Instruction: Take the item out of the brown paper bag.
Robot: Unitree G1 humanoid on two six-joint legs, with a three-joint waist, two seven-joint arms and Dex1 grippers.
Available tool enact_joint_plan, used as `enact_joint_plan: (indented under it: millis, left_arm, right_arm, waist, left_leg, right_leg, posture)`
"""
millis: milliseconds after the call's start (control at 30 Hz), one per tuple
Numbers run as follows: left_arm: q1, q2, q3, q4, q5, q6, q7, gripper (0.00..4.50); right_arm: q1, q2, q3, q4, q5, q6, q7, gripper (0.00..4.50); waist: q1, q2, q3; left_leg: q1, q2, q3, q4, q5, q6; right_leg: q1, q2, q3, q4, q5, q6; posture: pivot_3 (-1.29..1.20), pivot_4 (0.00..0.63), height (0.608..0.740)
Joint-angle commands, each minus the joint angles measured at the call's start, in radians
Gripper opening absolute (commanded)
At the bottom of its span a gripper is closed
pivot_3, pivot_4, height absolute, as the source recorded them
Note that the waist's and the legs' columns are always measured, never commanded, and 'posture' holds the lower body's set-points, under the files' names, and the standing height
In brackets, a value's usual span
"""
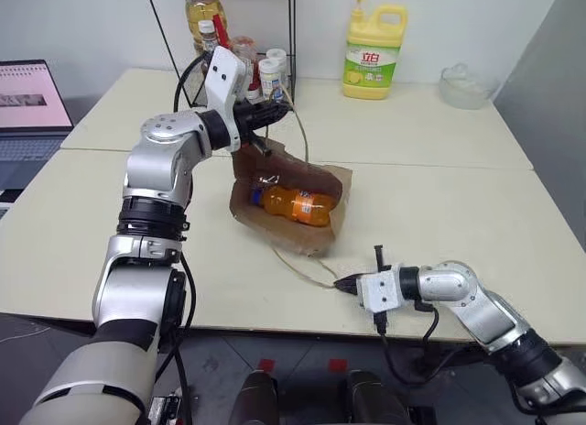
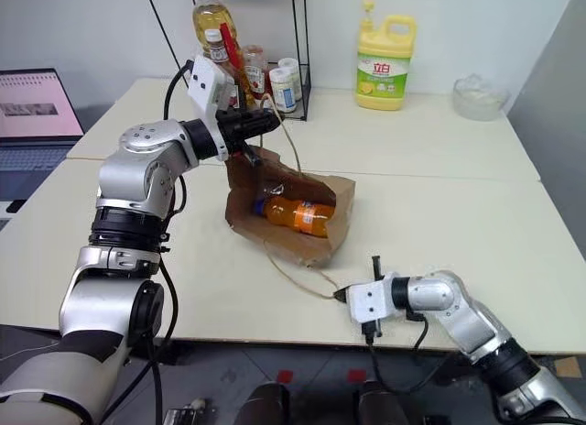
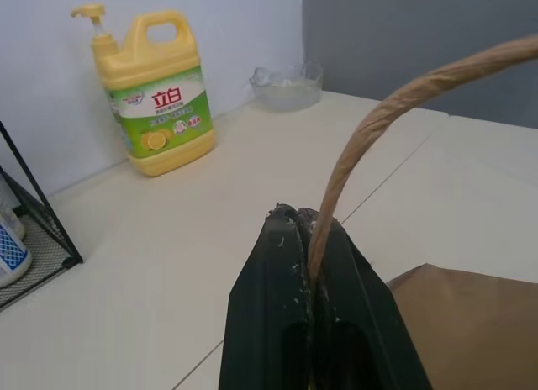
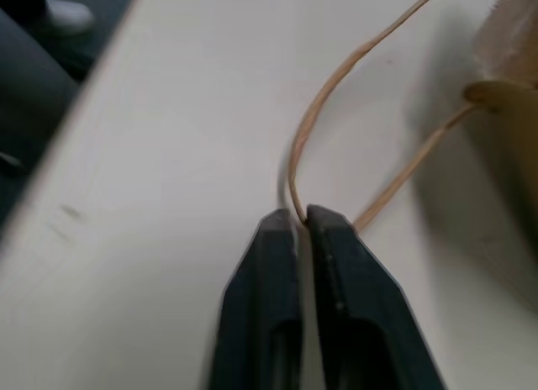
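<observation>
Orange drink bottle [image 1: 295, 205] inside brown paper bag [image 1: 322, 231] on table [image 1: 439, 196], mouth agape.

Yellow detergent jug [image 1: 372, 52], glass bowl [image 1: 465, 86], wire rack [image 2: 265, 54], laptop [image 1: 32, 109].

Room bright, light even and diffuse, seemingly from overhead. Shadows on desk [image 1: 439, 196] soft: pale one under brown paper bag [image 1: 307, 237], faint one under my right hand [image 1: 346, 283]. Laptop screen [image 1: 32, 95] glows, slightly washed out. Mild highlights on my metal arm shells. Head views sharp centre to edge. Left wrist view crisp on yellow jug [image 3: 155, 92]. Right wrist view soft; my fingers [image 4: 336, 306] blurred, far bag edge out of focus.
</observation>
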Motion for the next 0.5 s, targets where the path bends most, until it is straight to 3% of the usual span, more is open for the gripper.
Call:
enact_joint_plan:
  millis: [33, 300, 500]
  left_arm:
    - [-0.009, 0.004, 0.020, -0.048, -0.013, -0.004, -0.007, 0.00]
    - [-0.009, 0.000, 0.021, -0.050, -0.016, 0.002, -0.012, 0.00]
    - [-0.009, 0.006, 0.026, -0.061, -0.023, 0.016, -0.022, 0.00]
  right_arm:
    - [-0.019, 0.005, -0.079, -0.147, 0.149, 0.223, 0.021, 1.67]
    - [-0.108, 0.055, -0.260, -0.307, 0.376, 0.595, -0.095, 4.48]
    - [-0.282, 0.177, -0.355, -0.373, 0.472, 0.792, -0.298, 4.48]
  waist:
    - [0.000, 0.000, 0.000]
    - [0.000, 0.000, 0.000]
    - [-0.002, 0.000, 0.000]
  left_leg:
    - [0.000, 0.000, 0.000, 0.000, 0.000, 0.000]
    - [-0.002, 0.000, 0.000, -0.002, -0.001, 0.002]
    - [-0.002, 0.001, 0.001, -0.003, -0.001, 0.002]
  right_leg:
    - [0.000, 0.000, 0.000, 0.000, 0.000, 0.000]
    - [-0.003, 0.000, 0.000, -0.001, 0.000, 0.000]
    - [-0.006, 0.001, 0.001, -0.001, 0.000, 0.000]
  posture:
    - [0.00, 0.150, 0.740]
    - [0.00, 0.150, 0.740]
    - [0.00, 0.150, 0.740]
